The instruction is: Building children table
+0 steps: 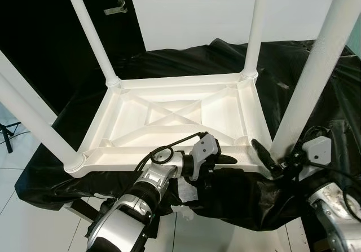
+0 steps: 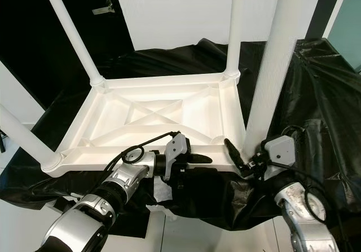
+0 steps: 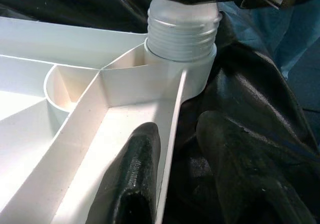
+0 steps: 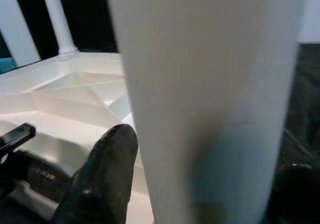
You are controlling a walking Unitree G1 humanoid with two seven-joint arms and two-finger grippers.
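The white plastic tabletop [image 1: 175, 119] lay upside down on a black plastic sheet [image 1: 316, 94], ribbed underside facing up. Four white legs [image 1: 90, 29] stood in its corner sockets, long axes pointing upward and leaning slightly outward from the tabletop.

The left gripper [image 1: 225, 159] sat at the near rim of the tabletop, close to the near right corner. The left wrist view showed what the head views could not: one finger [image 3: 132, 176] lay inside the rim wall and the other outside it, so the fingers straddled the thin wall, spread, with contact uncertain. That view also showed the screw thread [image 3: 182, 33] at the base of the near right leg [image 1: 316, 66], seated in its round socket.

The right gripper [image 2: 237, 157] reached toward the base of the near right leg. In the right wrist view one finger [image 4: 102, 176] lay just beside the leg; the other was probably hidden behind it, so its grip could not be judged.

A door handle [image 1: 115, 7] was mounted on the dark wall beyond the tabletop.
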